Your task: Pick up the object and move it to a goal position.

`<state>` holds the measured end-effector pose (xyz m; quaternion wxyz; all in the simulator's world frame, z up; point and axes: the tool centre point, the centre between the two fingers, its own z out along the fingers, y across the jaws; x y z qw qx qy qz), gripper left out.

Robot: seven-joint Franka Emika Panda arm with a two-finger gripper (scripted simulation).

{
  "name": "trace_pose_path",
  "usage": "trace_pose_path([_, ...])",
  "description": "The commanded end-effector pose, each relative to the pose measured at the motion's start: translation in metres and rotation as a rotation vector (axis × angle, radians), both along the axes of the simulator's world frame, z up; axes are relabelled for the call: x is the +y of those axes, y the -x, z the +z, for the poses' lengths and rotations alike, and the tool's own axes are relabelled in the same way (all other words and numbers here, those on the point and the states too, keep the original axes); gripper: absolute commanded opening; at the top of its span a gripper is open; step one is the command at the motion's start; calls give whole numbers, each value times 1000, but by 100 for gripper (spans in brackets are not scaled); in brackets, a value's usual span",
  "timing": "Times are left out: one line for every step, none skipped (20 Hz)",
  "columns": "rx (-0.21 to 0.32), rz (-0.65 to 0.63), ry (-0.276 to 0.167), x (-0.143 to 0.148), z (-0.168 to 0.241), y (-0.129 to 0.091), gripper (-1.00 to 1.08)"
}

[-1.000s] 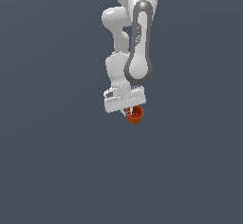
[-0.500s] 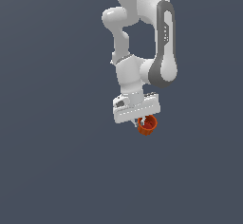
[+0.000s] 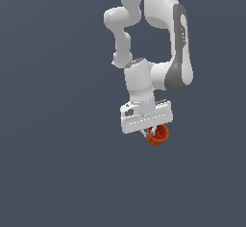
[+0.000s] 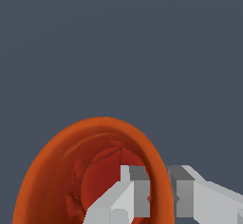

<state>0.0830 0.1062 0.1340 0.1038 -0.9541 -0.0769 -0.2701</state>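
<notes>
Carrying the little orange cup (image 3: 158, 135) up high.
Pinched by its rim wall in the gripper (image 4: 156, 197), so no slipping on the way.

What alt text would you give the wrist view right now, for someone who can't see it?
Close-up of the orange-red pot, its round rim pinched between the gripper's two grey fingers, one inside the pot and one outside. Plain dark grey background fills the rest.

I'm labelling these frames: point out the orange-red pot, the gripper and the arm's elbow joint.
orange-red pot (image 3: 158, 135): exterior view, its side wall.
gripper (image 4: 159, 197): wrist view, between the fingertips, at the pot's rim.
elbow joint (image 3: 178, 74): exterior view, grey cover.
</notes>
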Motion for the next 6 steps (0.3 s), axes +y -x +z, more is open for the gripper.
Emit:
trace_pose_path([-2, -1, 0, 3, 3, -7, -100])
trace_pose_path([-2, -1, 1, 3, 4, -8, -100])
trace_pose_path([-2, -1, 1, 4, 4, -10, -100])
trace_pose_path([-2, -1, 2, 4, 4, -10, -100])
trace_pose_path([-2, -1, 2, 4, 5, -11, -100])
trace_pose_path([-2, -1, 2, 4, 5, -11, -100])
